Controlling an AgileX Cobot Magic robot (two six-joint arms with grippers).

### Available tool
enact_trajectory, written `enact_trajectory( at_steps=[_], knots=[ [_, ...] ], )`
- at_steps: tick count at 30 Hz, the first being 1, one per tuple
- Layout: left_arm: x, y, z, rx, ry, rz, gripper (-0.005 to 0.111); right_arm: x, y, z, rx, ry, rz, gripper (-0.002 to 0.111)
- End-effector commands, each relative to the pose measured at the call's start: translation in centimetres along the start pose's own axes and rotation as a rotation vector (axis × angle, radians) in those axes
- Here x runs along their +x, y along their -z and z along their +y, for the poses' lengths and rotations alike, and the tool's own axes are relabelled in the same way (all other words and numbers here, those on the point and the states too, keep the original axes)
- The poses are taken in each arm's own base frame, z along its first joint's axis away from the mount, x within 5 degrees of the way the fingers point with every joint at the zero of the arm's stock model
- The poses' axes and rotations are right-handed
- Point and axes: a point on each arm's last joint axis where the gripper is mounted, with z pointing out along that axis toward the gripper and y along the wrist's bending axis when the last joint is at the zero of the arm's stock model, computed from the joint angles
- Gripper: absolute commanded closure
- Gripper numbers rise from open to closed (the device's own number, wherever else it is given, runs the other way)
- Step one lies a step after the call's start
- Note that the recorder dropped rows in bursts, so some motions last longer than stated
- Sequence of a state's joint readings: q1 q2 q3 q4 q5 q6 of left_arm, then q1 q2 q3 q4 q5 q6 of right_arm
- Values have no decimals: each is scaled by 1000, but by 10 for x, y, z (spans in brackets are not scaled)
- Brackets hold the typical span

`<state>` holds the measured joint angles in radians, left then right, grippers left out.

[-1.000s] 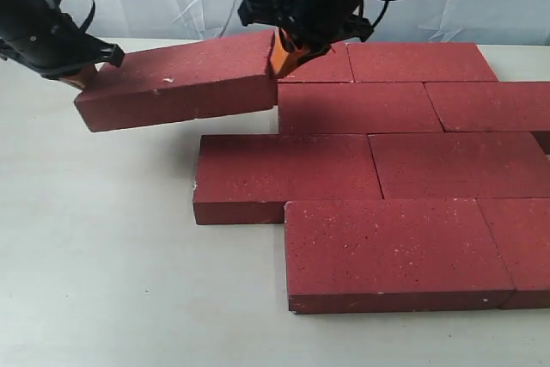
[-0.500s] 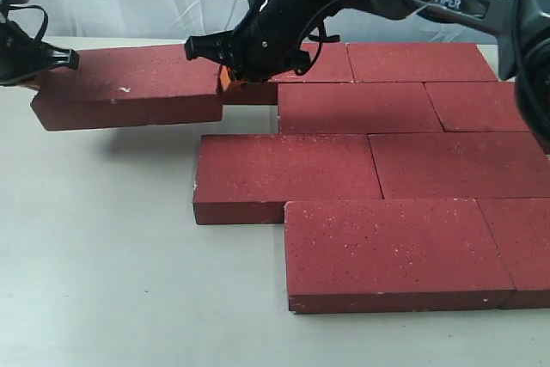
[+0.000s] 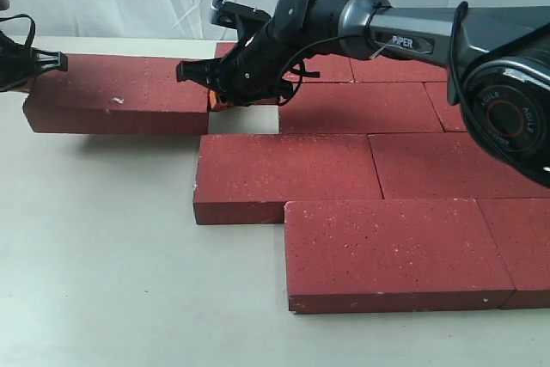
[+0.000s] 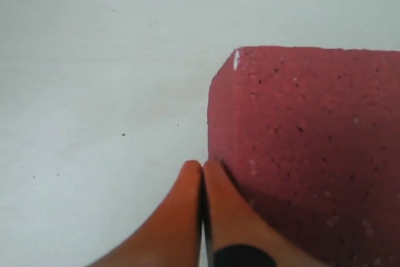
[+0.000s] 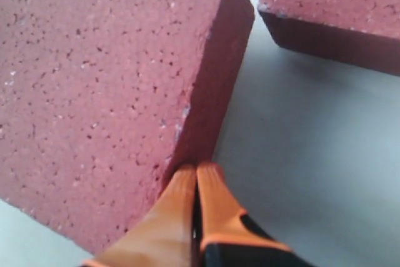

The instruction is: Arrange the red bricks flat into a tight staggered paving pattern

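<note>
1. Left gripper (image 4: 202, 170): its two orange fingers (image 4: 178, 217) are pressed flat together with nothing between them. The tips touch the left end of the loose brick (image 3: 120, 92), close to a corner.
2. Right gripper (image 5: 197, 173): its fingers are pressed together as well and grip nothing. The tips butt against the loose brick's right end face, well above the table (image 3: 103, 255).
3. The two closed grippers thus bear on opposite ends of the loose brick, and neither pinches it.
4. The loose brick lies level at the far left of the scene, its long side running left to right. A shadow shows along its near edge. Whether it rests on the table or sits just above it cannot be told.
5. The right arm (image 3: 404, 27) reaches in from the right, across the far row of laid bricks (image 3: 404, 169).
6. The laid bricks lie flat on the right in staggered rows, edges touching. The nearest row begins further right than the row behind it.
7. A bare patch of table separates the loose brick's right end from the next brick in its row (image 3: 357, 107), and the right gripper's tips sit in this gap.
8. The loose brick's near right corner is just beside the far left corner of the second-row brick (image 3: 288, 174). Whether they touch cannot be told.
</note>
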<state>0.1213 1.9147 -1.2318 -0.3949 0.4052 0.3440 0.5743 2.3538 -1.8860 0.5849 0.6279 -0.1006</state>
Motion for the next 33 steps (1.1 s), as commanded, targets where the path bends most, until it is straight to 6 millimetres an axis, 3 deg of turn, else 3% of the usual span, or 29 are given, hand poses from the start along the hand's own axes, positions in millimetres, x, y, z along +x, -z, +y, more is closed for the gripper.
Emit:
enact_trajectory(
  at_steps=[1, 5, 12, 20, 33],
  knots=[
    [14, -18, -5, 30, 44, 72, 107, -1, 1, 10, -23, -32, -26, 109],
    [21, -31, 0, 24, 55, 107, 107, -1, 2, 1, 39, -84, -18, 109],
    [20, -30, 19, 0, 99, 99, 107, 0, 6, -14, 110, -91, 37, 109],
    [21, -26, 38, -20, 151, 93, 107, 1, 6, -15, 116, -86, 48, 109],
    [21, -26, 39, -12, 181, 92, 107, 2, -6, -19, 100, -114, 11, 109]
  ],
)
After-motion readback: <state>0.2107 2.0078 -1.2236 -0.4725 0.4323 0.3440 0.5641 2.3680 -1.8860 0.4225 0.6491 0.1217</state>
